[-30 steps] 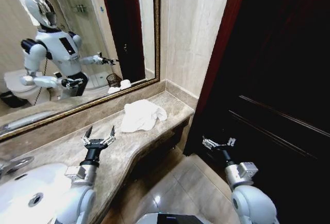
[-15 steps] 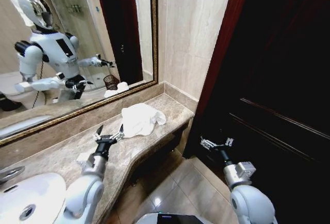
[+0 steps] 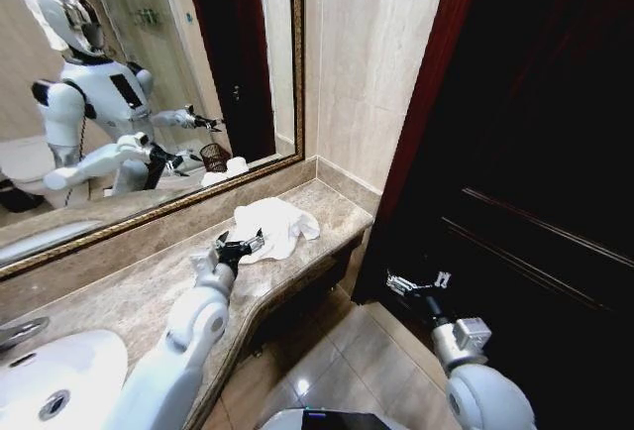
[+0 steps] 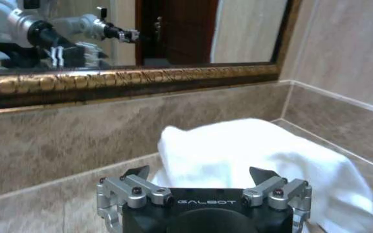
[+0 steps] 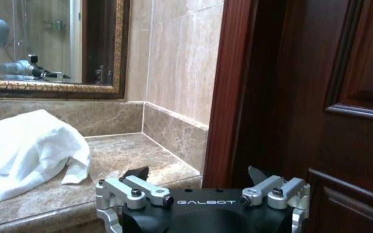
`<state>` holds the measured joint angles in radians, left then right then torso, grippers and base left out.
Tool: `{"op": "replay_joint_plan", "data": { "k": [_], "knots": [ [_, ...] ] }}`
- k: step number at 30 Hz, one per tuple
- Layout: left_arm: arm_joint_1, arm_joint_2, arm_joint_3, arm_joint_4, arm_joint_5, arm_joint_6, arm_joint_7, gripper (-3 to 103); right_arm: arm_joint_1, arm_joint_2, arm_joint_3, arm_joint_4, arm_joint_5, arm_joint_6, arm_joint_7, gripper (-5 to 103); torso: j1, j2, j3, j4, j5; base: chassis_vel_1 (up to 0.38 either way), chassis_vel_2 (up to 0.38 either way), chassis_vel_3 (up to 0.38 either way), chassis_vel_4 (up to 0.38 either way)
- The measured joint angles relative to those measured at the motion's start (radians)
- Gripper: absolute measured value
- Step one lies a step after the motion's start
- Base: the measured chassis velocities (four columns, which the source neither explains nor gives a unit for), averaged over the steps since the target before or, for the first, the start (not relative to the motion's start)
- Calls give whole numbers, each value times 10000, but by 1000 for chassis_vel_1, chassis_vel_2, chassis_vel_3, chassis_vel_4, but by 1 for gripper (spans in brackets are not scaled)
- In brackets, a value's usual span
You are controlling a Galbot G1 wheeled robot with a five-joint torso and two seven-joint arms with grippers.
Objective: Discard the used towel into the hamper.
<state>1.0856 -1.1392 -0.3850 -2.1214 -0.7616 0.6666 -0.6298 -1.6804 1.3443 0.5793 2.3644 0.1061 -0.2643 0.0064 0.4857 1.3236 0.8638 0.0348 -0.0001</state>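
Marble worktop (image 3: 129, 286) runs under your gilt-framed mirror (image 3: 149, 63), ending at the tiled corner beside the dark wooden door (image 3: 535, 153). You have a sink (image 3: 54, 376) at the near left end. On the worktop's far end lies the white towel (image 3: 272, 229), crumpled. Your left claw (image 3: 234, 246) sits right at the towel's near edge with its jaws spread, gripping nothing. Your right claw (image 3: 418, 282) hangs low before the door, jaws likewise apart, well away from the towel.
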Motion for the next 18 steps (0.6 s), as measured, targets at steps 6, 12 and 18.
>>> {"op": "replay_joint_plan", "data": {
  "k": [6, 12, 18],
  "knots": [
    [-1158, 412, 459, 859, -874, 375, -593, 100, 45, -37, -72, -71, 4, -17, 48, 100, 0, 0, 0, 1, 1, 0, 0, 0, 0],
    [-2144, 692, 1285, 1536, -2623, 713, -1966, 100, 200, 41, -148, -232, 12, -18, 83, 100, 0, 0, 0, 2, 0, 0, 0, 0, 0],
    [-2858, 827, 2147, 2356, -3370, 750, -2458, 100, 353, 102, -135, -364, 36, -1, 123, 100, 0, 0, 0, 2, 1, 0, 0, 0, 0]
  ]
}}
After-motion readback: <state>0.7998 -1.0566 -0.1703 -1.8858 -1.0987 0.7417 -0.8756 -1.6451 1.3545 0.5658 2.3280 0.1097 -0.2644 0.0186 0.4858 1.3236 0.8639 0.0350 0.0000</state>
